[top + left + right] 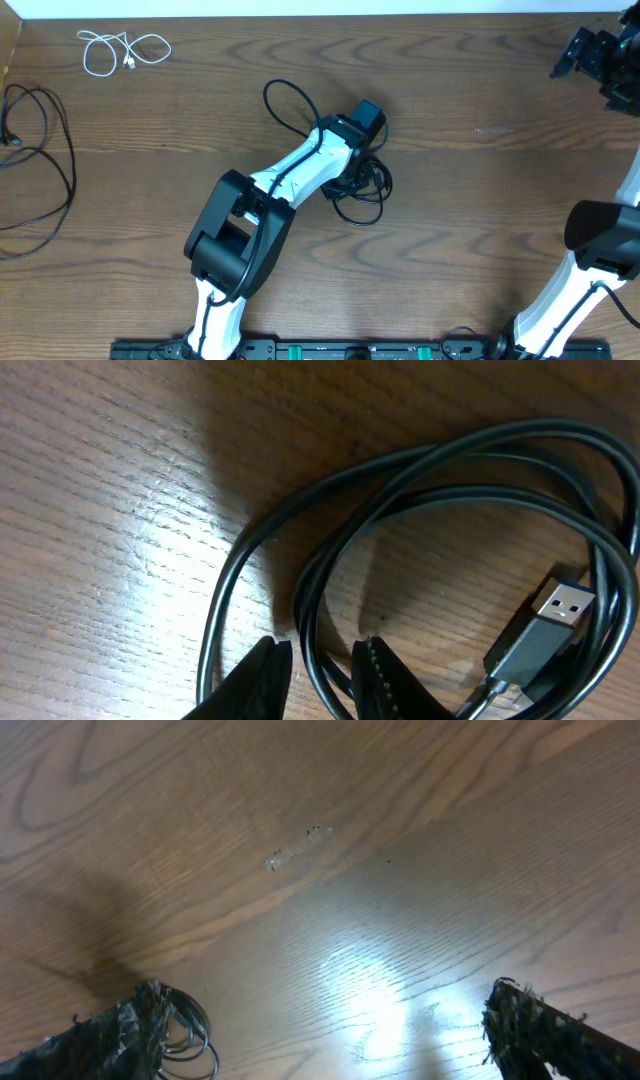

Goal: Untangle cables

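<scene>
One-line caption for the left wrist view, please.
Left tool straddles two strands of the black cable coil on the wooden table, USB plug visible.

A dark brown wood-grain bench [480,200] fills every view. A pale white strip [300,8] borders its far edge, well beyond the left pincer [366,117]. A bright glare of light [372,972] lies on the wood between the jaws of the right pincer [340,1015], with a small pale scuff [295,848] farther ahead.
</scene>
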